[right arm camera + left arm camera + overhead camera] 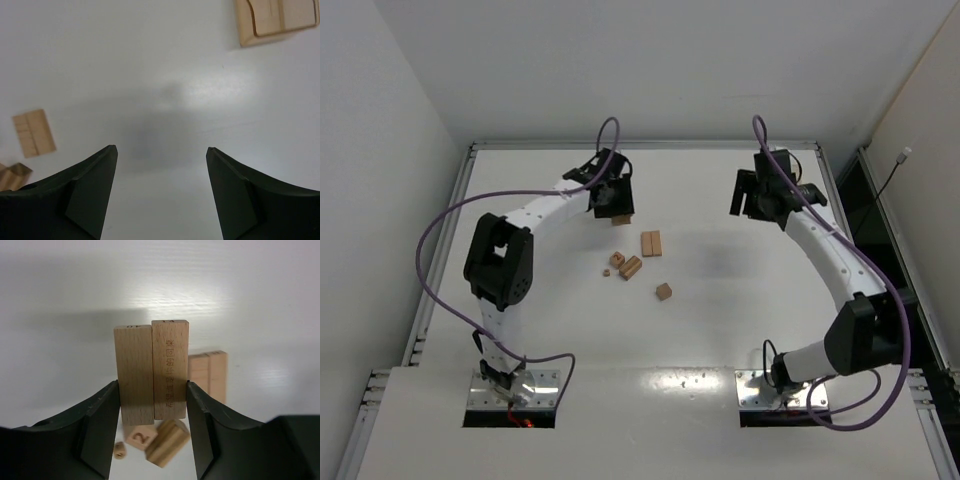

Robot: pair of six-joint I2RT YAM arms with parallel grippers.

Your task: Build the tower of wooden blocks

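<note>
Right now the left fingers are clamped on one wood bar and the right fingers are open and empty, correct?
One thing is off: the left fingers are clamped on two wood bars held side by side, not one, as the left wrist view shows. The right fingers are open and empty, as you said.

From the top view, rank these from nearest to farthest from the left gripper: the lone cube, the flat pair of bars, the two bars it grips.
1. The two gripped bars, side by side between the left gripper fingers.
2. The flat pair of bars, lying just to its right.
3. The lone cube, farthest, lowest in the view.
</note>
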